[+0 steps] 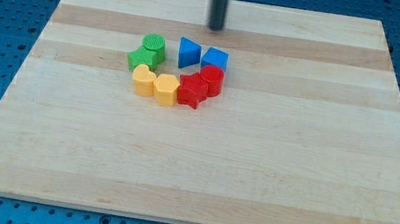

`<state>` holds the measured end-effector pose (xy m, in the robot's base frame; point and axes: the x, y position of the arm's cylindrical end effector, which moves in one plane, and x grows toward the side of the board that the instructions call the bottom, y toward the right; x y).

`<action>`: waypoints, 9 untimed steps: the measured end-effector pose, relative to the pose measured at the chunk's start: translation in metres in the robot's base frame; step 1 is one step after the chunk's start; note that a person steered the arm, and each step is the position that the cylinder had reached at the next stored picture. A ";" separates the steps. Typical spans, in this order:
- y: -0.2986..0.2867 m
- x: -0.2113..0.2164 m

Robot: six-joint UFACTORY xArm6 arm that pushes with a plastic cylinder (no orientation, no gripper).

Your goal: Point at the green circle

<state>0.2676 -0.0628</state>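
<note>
The green circle (154, 44) is a short green cylinder at the upper left of a ring of blocks on the wooden board (200, 161). A green star-like block touches it on its lower left. My tip (215, 29) is the lower end of the dark rod near the view's top, above the blue blocks and up and to the right of the green circle, well apart from it.
The ring also holds a blue triangle-like block (187, 52), a blue block (215, 58), a red cylinder (211, 79), a red star-like block (192, 91), a yellow hexagon-like block (165, 89) and a yellow heart-like block (143, 80).
</note>
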 end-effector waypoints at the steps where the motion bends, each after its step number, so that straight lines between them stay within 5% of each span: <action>1: -0.090 0.009; 6: -0.109 0.069; 9: -0.072 0.071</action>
